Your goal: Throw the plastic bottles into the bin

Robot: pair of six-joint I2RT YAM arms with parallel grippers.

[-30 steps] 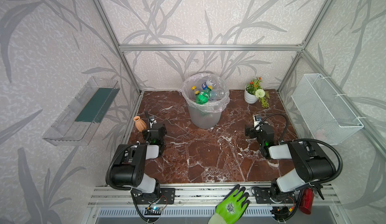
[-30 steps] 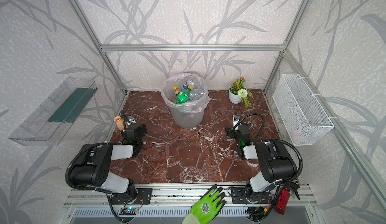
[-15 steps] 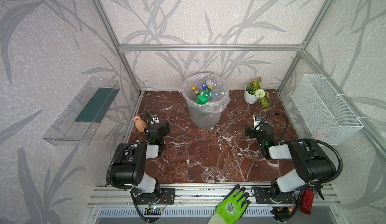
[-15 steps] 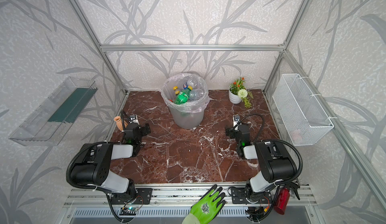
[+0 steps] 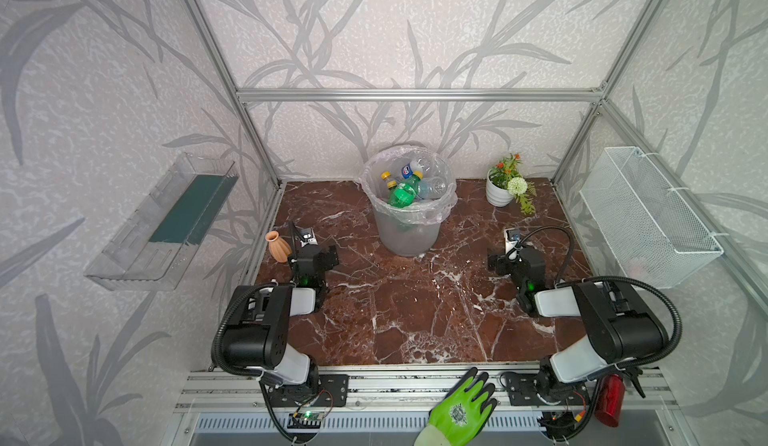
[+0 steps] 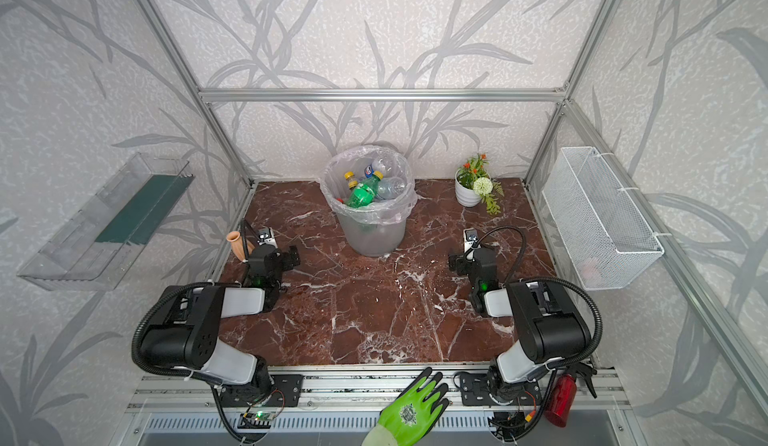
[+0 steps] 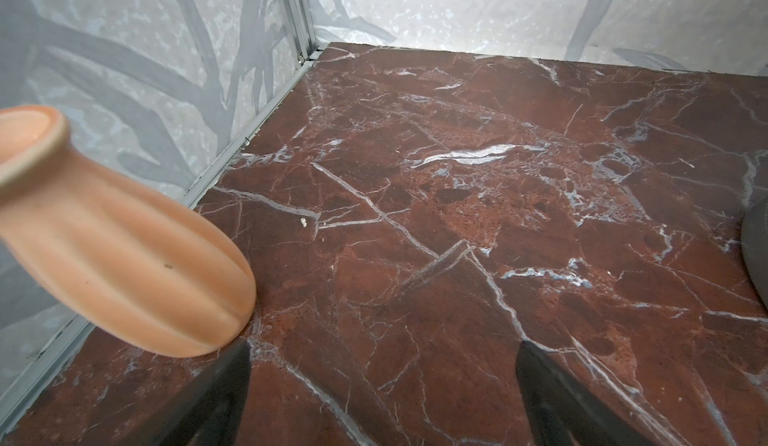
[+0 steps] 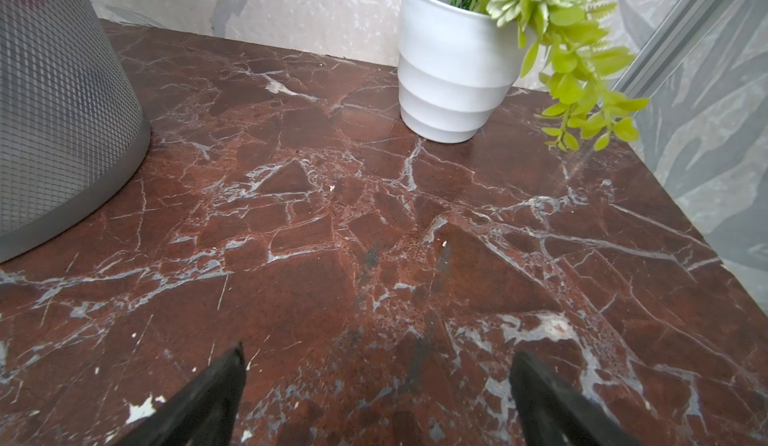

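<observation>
Looks done: clear and green plastic bottles (image 5: 409, 188) sit in the round grey bag-lined bin (image 5: 409, 234), none on the red marble tabletop (image 5: 395, 306); left gripper (image 7: 382, 348) and right gripper (image 8: 379, 352) gape wide, empty.

Top views overlook the bin (image 5: 409, 236); wrist views skim low

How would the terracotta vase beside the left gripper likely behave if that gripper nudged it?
The terracotta vase stands upright, narrow-necked with a rounded ribbed body, so a nudge high up would probably tip it, and it might then roll. It looks like matte fired clay: likely rigid, not slippery, and breakable on the marble table.
</observation>
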